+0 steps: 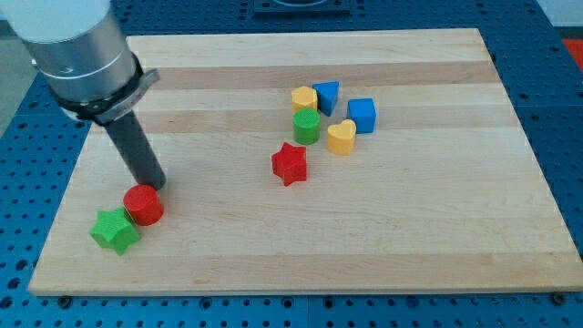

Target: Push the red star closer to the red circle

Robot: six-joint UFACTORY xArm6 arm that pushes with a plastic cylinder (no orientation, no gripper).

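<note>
The red star (290, 163) lies near the middle of the wooden board (428, 237). The red circle (143, 205) sits at the lower left, touching a green star (115, 230) on its lower left. My tip (152, 187) is at the red circle's upper right edge, right against it or just behind it. The red star is well to the right of the tip and the circle.
A cluster sits above and right of the red star: a green circle (306, 127), a yellow hexagon-like block (303, 97), a blue triangle-like block (328, 95), a blue cube (362, 115) and a yellow heart (342, 138). The arm's grey body (77, 50) fills the upper left.
</note>
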